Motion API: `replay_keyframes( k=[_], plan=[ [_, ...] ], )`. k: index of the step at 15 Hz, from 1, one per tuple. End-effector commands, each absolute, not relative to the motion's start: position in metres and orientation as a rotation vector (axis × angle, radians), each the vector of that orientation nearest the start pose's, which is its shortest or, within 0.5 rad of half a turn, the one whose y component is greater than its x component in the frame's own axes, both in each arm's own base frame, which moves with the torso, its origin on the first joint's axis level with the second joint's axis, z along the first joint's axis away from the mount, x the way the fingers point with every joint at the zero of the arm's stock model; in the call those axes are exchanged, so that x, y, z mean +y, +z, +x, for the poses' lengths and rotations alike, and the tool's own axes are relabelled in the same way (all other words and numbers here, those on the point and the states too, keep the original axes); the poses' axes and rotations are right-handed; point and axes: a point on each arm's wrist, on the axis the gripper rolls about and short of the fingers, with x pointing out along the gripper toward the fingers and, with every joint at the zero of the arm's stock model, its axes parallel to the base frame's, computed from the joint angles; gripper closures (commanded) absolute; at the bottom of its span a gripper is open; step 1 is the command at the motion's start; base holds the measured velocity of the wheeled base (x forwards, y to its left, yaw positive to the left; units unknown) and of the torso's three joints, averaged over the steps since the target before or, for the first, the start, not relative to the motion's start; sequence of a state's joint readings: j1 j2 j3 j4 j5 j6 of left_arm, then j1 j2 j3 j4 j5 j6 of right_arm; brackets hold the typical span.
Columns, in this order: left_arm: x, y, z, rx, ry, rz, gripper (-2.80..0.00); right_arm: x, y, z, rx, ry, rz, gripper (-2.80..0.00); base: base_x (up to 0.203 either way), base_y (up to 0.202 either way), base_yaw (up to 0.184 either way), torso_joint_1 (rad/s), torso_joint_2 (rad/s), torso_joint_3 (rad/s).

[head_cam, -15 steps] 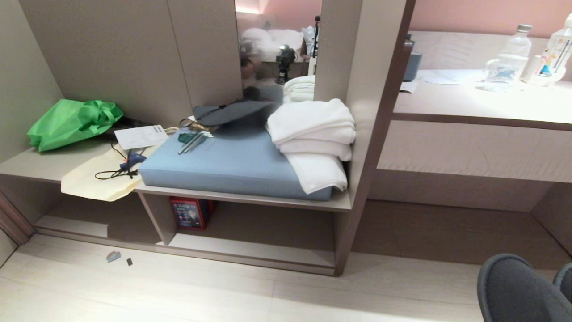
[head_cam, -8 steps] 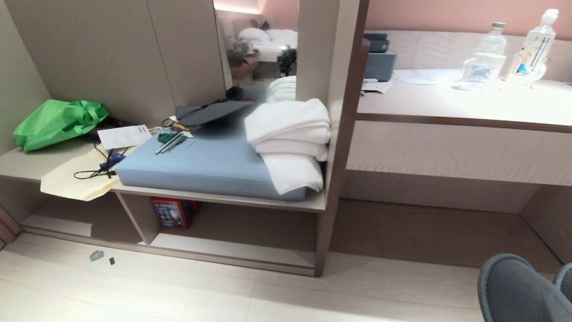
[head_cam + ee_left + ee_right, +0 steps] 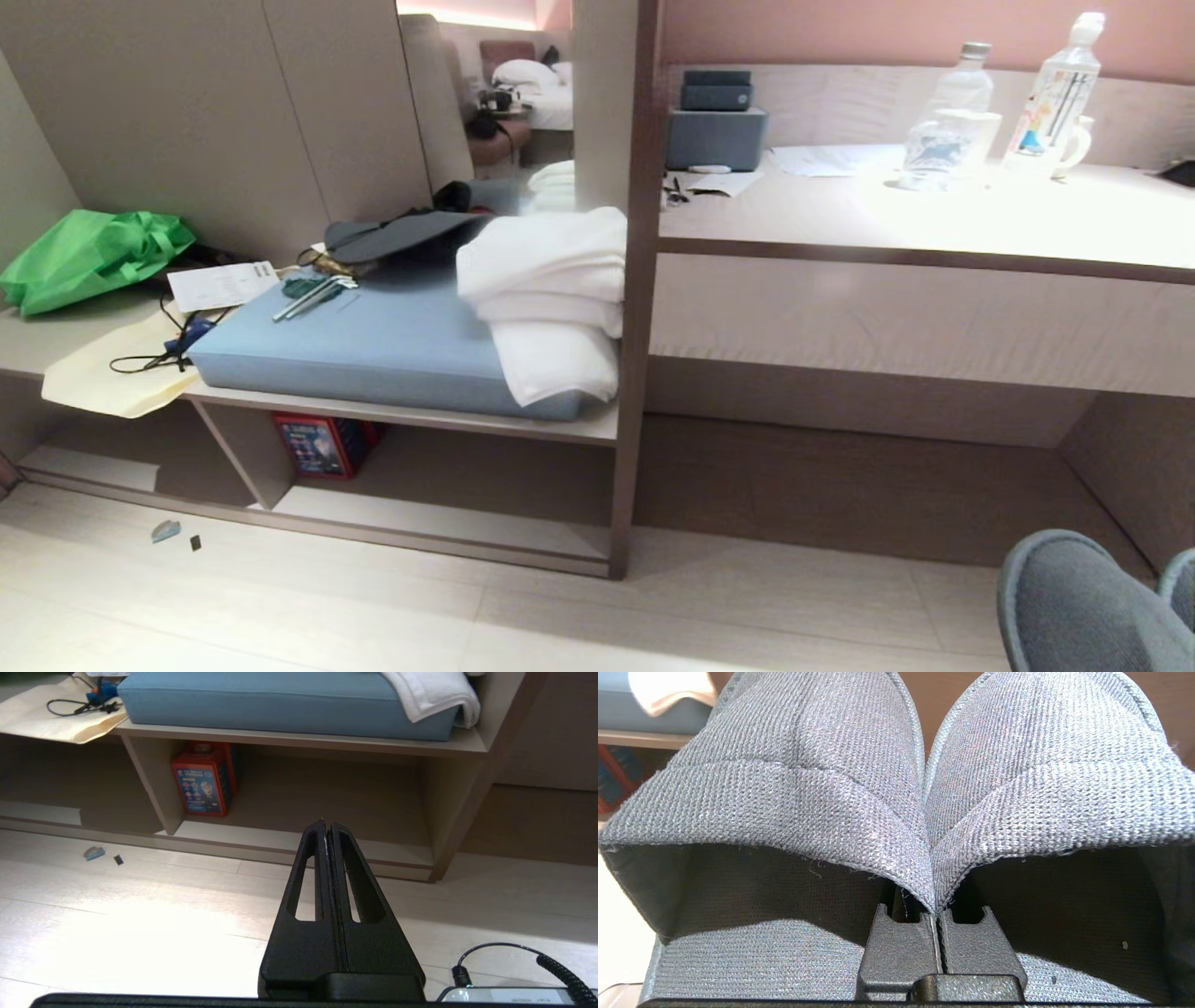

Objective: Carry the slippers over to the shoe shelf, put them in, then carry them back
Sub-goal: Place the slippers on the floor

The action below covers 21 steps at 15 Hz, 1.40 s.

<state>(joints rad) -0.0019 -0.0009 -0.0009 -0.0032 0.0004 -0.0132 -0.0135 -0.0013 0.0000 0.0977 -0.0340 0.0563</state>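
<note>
Two blue-grey slippers [image 3: 808,788] fill the right wrist view side by side, toes pointing away. My right gripper [image 3: 937,914] is shut on the inner edges of their two bands, pinched together. Their rounded toes [image 3: 1074,607] show at the head view's lower right, above the floor. The shoe shelf [image 3: 439,523] is the low cubby with a pale base board under the blue cushion, ahead and to the left. It also shows in the left wrist view [image 3: 280,840]. My left gripper [image 3: 327,823] is shut and empty, held above the floor in front of that cubby.
A red box [image 3: 317,446] stands at the cubby's left side. Above lie a blue cushion [image 3: 373,345], white towels [image 3: 551,299] and a green bag [image 3: 84,257]. The desk [image 3: 934,215] at right carries bottles. Small scraps [image 3: 166,530] lie on the floor.
The whole head view has slid left, so the camera has swung right; more of the desk shows. The slippers stay in the same lower right corner.
</note>
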Motion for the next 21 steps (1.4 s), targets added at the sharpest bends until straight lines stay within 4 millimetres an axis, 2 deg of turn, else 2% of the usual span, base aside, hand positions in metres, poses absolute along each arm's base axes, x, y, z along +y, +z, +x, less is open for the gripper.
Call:
replay_keyframes(
  k=[1,18,21],
  plan=[
    [0.0,0.0762,-0.023,-0.006,-0.001,-0.014,0.0,-0.0004,0.065,-0.0232,0.098,-0.051,0.056,0.0,0.0,-0.193,0.001,0.002,0.0,0.001],
    [0.0,0.076,-0.023,-0.005,-0.002,-0.012,0.0,-0.0004,0.065,-0.0233,0.097,-0.05,0.056,0.0,0.0,-0.195,0.002,0.002,0.0,0.003],
    [0.0001,0.0758,-0.0229,-0.005,0.0,-0.015,0.0,-0.0004,0.065,-0.0232,0.098,-0.05,0.057,0.0,0.0,-0.087,0.001,0.001,0.0,0.003]
  ],
)
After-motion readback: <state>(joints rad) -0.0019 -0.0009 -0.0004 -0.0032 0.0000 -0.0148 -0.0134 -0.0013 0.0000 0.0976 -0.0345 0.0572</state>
